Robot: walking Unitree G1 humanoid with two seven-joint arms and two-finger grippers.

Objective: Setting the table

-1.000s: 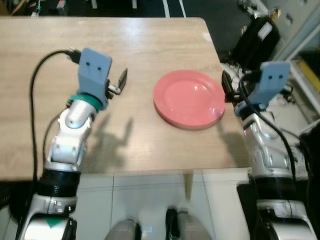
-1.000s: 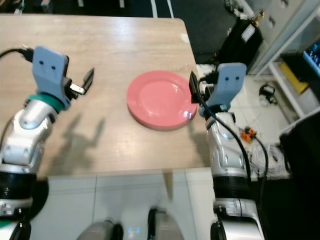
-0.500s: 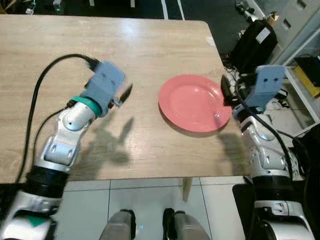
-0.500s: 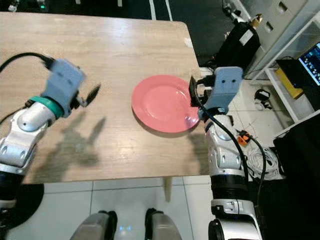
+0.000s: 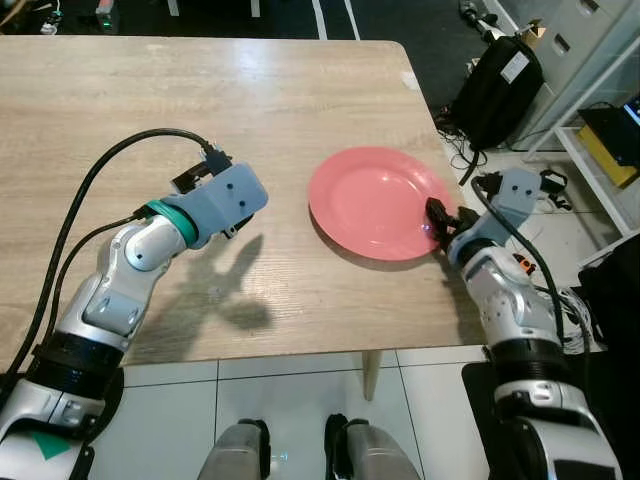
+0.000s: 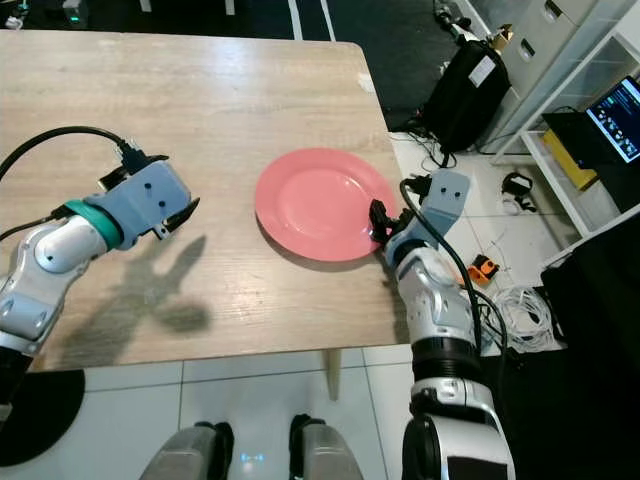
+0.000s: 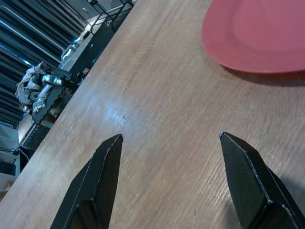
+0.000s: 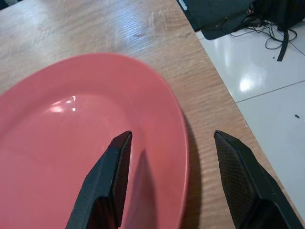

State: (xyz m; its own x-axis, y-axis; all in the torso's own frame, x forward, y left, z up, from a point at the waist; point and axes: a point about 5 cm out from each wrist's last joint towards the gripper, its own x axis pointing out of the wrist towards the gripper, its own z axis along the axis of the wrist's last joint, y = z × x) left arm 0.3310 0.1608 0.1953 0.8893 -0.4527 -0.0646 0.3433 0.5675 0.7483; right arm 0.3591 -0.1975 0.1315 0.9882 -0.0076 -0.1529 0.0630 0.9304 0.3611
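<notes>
One pink plate (image 5: 378, 201) lies near the wooden table's (image 5: 200, 90) right edge; right gripper (image 8: 167, 179) straddles its rim, fingers spread. Left gripper (image 7: 174, 183) hovers spread left of it, fingertips in view.

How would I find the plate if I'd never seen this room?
Look at the big wooden table and go toward its right side, near the front edge. The plate lies flat there, with the robot's right hand open at its rim. It is round, plain pink and has nothing on it.
</notes>
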